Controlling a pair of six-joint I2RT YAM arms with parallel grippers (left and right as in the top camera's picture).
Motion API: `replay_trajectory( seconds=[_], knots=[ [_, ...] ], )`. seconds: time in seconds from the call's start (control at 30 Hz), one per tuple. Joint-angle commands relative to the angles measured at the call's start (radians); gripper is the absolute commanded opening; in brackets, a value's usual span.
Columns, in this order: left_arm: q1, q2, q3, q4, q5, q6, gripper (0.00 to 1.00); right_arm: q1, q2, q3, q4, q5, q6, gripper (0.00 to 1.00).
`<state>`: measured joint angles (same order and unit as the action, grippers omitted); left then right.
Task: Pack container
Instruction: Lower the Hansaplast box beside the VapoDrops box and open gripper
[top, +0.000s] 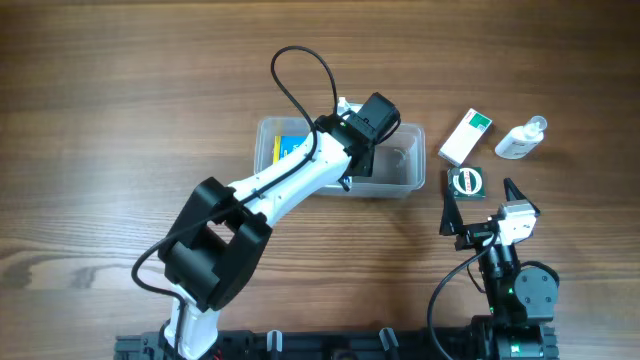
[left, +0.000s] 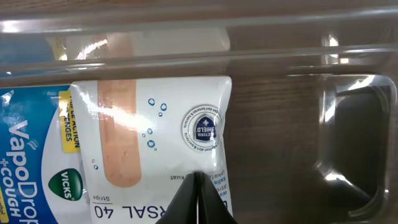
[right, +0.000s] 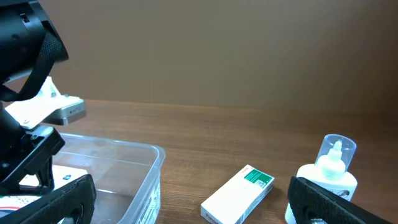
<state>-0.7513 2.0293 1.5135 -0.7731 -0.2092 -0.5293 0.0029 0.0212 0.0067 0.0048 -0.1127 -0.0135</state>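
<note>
The clear container (top: 412, 172) stands at the table's middle. My left gripper (top: 362, 152) reaches down into it. In the left wrist view the left gripper's fingers (left: 200, 186) are shut, with their tips meeting on a white plaster-strip packet (left: 155, 124). The packet lies in the container (left: 354, 130) beside a blue Vicks bag (left: 28, 162), which also shows from overhead (top: 290, 148). My right gripper (top: 481, 205) is open and empty, low at the front right; in its own view the right gripper (right: 199, 211) faces a white box.
Right of the container lie a white box with a green corner (top: 465, 135) (right: 239, 194), a small clear bottle (top: 522, 138) (right: 331, 169) and a round green-and-white item (top: 467, 182) just beyond my right gripper.
</note>
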Motion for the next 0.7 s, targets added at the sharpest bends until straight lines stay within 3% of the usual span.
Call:
replay_trajectory(
  seconds=[0.0, 0.67],
  knots=[
    [0.008, 0.030, -0.006, 0.010, -0.013, -0.003, 0.04, -0.003, -0.005, -0.002, 0.004, -0.012, -0.010, 1.00],
    [0.024, 0.085, -0.008, 0.010, -0.034, -0.002, 0.04, -0.003, -0.005, -0.002, 0.004, -0.012, -0.010, 1.00]
  ],
)
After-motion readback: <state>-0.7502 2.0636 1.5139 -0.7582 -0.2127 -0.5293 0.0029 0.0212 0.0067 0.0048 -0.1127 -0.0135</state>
